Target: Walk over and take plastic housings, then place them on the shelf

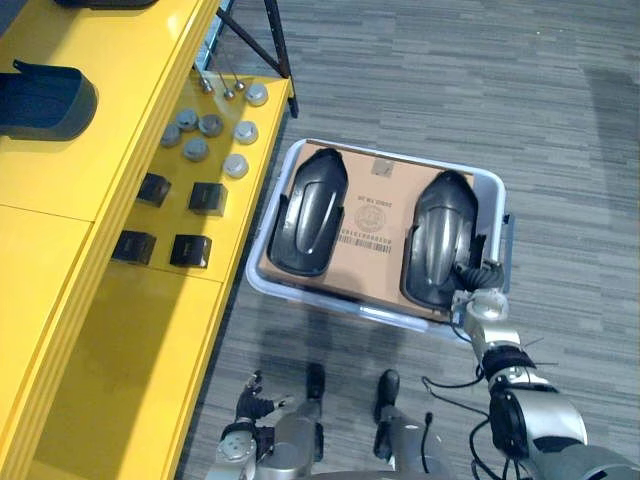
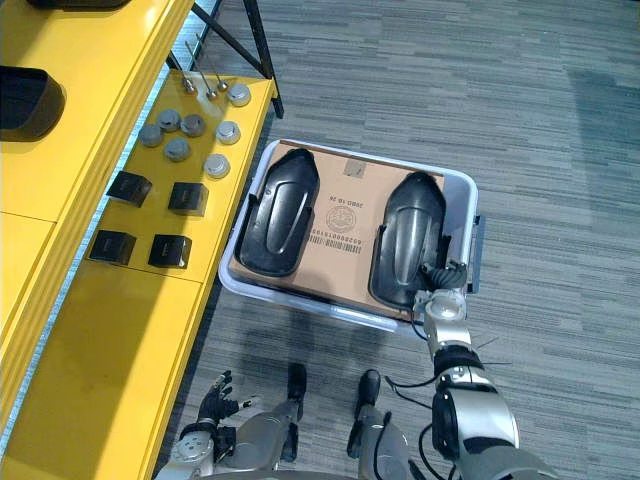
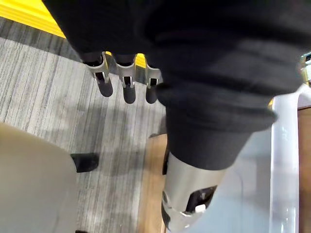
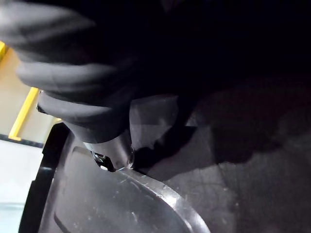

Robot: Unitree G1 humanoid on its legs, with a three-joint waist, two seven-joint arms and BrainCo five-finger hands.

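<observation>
Two black plastic housings lie side by side on a cardboard sheet [image 1: 375, 205] inside a white bin [image 1: 330, 302] on the floor: the left housing [image 1: 308, 212] and the right housing [image 1: 440, 235]. My right hand [image 1: 482, 300] rests at the bin's near right corner, against the near end of the right housing, whose glossy surface [image 4: 121, 204] shows close up in the right wrist view. My left hand [image 1: 250, 398] hangs low beside the yellow shelf, apart from the bin, and its straight fingers [image 3: 127, 80] hold nothing.
The yellow shelf [image 1: 120, 330] runs along the left. On its upper level lies another black housing [image 1: 40, 100]. The lower level carries small black boxes [image 1: 190, 250] and several grey round caps [image 1: 210, 125]. Black stand legs [image 1: 262, 40] rise behind it. Grey carpet surrounds the bin.
</observation>
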